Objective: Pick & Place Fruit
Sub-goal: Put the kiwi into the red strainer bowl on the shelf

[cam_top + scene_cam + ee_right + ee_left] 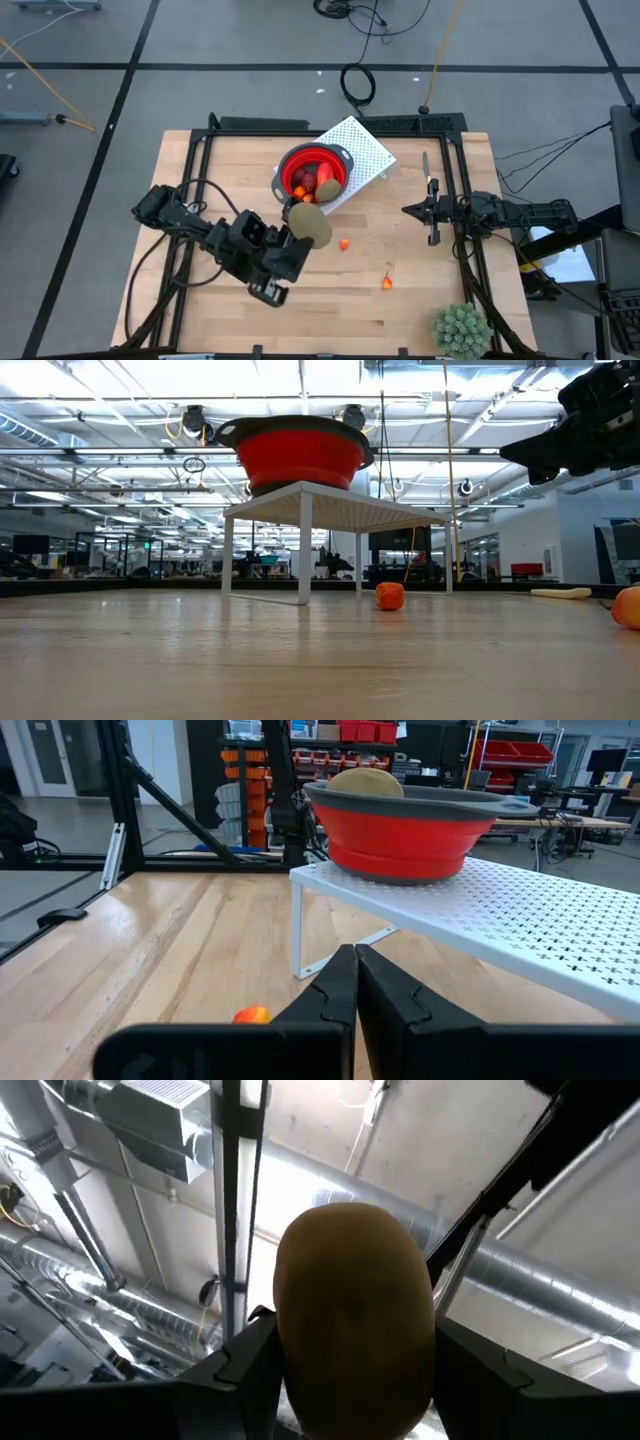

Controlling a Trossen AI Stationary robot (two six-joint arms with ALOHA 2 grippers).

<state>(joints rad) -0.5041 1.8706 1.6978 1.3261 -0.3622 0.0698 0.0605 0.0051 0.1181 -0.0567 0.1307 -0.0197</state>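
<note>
My left gripper (306, 230) is shut on a brown-green oval fruit (311, 224), held above the table just near of the red bowl (313, 170). The bowl stands on a white perforated stand (365, 148) and holds red pieces and another oval. In the left wrist view the oval (355, 1315) fills the gap between the fingers, with the ceiling behind. Two small orange fruit bits (344, 243) (387, 282) lie on the wood. My right gripper (410, 210) waits shut at the right, pointing at the stand (520, 910). My left gripper pinches the oval fruit by its two long sides (292, 1350) between its two fingers (250, 1370). The fingers slant upward, and the fruit's rounded end sticks out past them. The fruit is lifted clear of the table, beside the bowl's near rim (300, 198).
A spiky green plant (462, 328) stands at the near right corner. A thin tool (430, 190) lies by the right gripper. Dark frame rails (190, 180) run along the table's sides. Bare wood (330, 310) lies near the front edge.
</note>
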